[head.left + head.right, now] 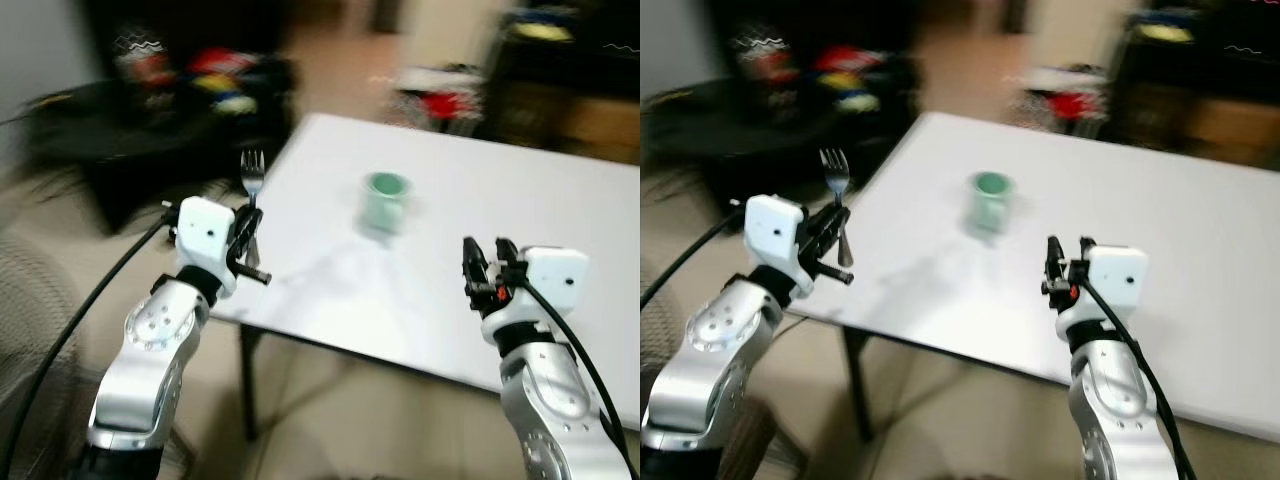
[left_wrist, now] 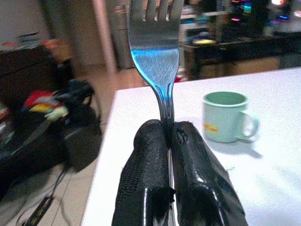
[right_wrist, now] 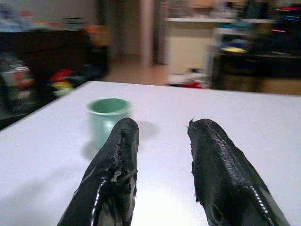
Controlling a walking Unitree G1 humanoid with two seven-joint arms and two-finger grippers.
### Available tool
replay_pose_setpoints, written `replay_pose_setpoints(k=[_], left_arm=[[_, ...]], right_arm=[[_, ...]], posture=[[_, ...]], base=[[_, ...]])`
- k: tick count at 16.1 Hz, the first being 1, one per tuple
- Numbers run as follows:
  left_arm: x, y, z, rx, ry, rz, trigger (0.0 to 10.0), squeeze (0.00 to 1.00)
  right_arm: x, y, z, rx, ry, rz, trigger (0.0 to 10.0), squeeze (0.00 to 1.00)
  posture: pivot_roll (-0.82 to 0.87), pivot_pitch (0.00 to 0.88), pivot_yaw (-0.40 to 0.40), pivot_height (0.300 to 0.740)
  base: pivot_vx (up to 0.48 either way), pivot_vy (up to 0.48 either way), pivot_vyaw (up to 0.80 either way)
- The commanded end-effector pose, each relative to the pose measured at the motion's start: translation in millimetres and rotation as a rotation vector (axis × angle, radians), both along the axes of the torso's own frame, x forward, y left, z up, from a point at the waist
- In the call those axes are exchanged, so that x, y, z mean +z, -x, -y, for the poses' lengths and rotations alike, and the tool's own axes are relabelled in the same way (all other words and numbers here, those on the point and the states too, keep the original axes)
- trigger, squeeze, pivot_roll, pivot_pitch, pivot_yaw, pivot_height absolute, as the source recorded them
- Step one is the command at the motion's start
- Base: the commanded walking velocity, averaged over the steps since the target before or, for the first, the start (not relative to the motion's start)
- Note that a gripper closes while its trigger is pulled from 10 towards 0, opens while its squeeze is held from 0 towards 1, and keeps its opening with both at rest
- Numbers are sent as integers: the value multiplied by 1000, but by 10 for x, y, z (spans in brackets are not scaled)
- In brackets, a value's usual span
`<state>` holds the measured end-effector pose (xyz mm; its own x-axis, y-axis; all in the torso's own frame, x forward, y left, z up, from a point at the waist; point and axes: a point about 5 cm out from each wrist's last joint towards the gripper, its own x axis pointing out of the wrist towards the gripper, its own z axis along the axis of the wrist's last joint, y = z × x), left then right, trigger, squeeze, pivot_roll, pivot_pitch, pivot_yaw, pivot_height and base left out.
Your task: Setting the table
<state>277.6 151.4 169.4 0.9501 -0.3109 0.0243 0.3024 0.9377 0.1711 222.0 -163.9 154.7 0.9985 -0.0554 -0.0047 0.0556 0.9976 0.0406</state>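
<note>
white table (image 1: 520,230) bears green mug (image 1: 385,200); left end effector (image 2: 168,141) grips fork (image 2: 157,56).

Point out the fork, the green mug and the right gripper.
fork (image 2: 155,61), left wrist view, on its broad neck below the tines.
green mug (image 1: 385,203), left eye view, on its side wall.
right gripper (image 3: 162,155), right wrist view, midway between its fingertips.

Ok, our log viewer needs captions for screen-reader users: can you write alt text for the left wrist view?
The left gripper has its two black fingers shut on the handle of a metal fork, tines up. Behind it, a green mug with a handle stands on a white table, with a blurred room beyond.
</note>
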Motion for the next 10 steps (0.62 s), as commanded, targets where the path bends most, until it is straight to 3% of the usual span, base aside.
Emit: replay_pose_setpoints(k=[1,3,6,8,10], left_arm=[[25,-17,22,6,-12,13,10000,0],[27,-24,41,-2,-7,15,10000,0],[20,-56,87,5,4,3,10000,0],[-27,-46,184,-55,-8,-18,10000,0],[-120,-78,219,-89,-44,-89,10000,0]], right_arm=[[8,0,14,-4,-5,-5,10000,0],[5,0,17,-4,-3,-8,10000,0],[-4,-20,15,49,8,-23,10000,0],[-13,-30,23,128,4,-38,10000,0],[-58,-21,51,191,-1,-83,10000,0]], posture=[[-53,0,-29,740],[-54,0,-28,740],[-55,0,-28,740],[-55,0,-28,740],[-54,0,-36,740]], base=[[0,-480,-800],[0,-480,-800],[0,0,0],[0,0,0],[0,0,0]])
